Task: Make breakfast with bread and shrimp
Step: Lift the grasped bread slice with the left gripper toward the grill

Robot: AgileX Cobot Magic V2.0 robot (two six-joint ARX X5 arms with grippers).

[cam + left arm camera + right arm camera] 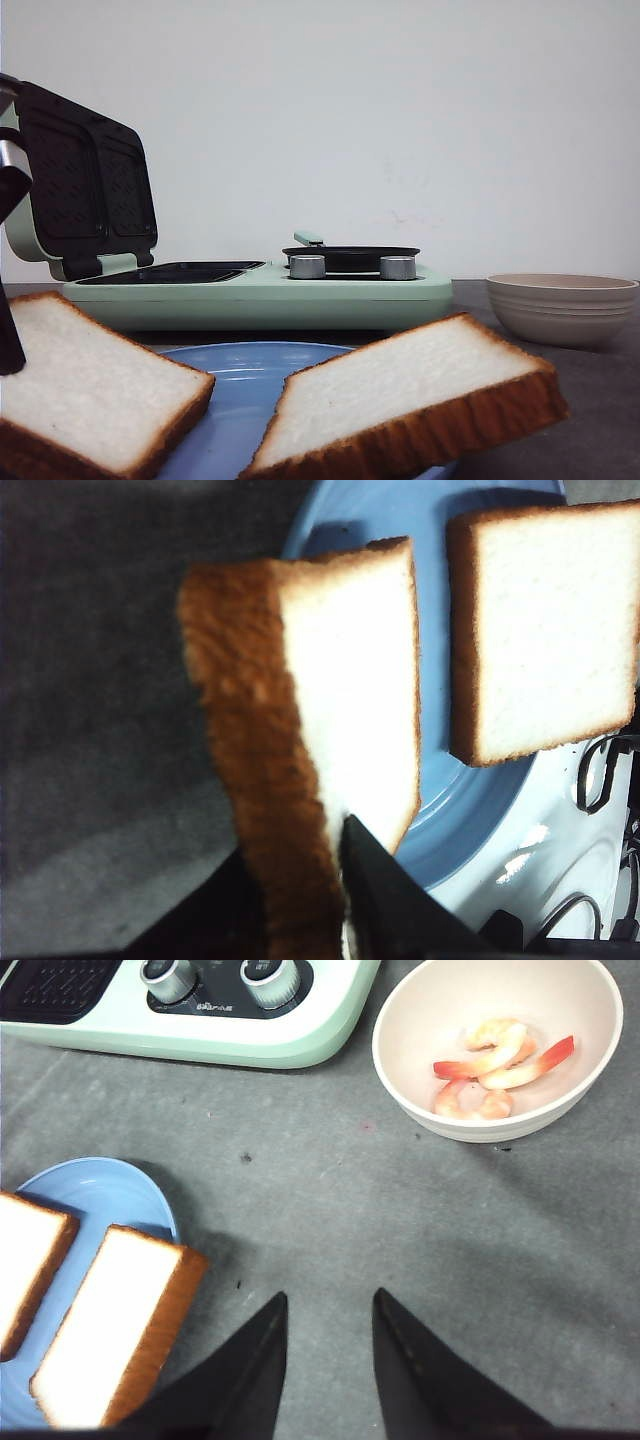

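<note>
Left bread slice (330, 710) is clamped in the left claw (330, 900), still resting tilted on the blue plate (470, 810); the second slice (410, 400) sits beside it, leaning on the plate. Right claw (325, 1360) hangs over the grey bench (400, 1220) with fingers apart, holding nothing. Shrimp (495, 1065) are in the beige bowl (420, 1020), near the green sandwich maker (260, 290), whose lid is up.

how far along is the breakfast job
Early. Done: the sandwich maker lid stands open. In hand: the left gripper is shut on one bread slice, still resting on the blue plate. Left: the second slice and the shrimp in the bowl, untouched; the right gripper is open.
</note>
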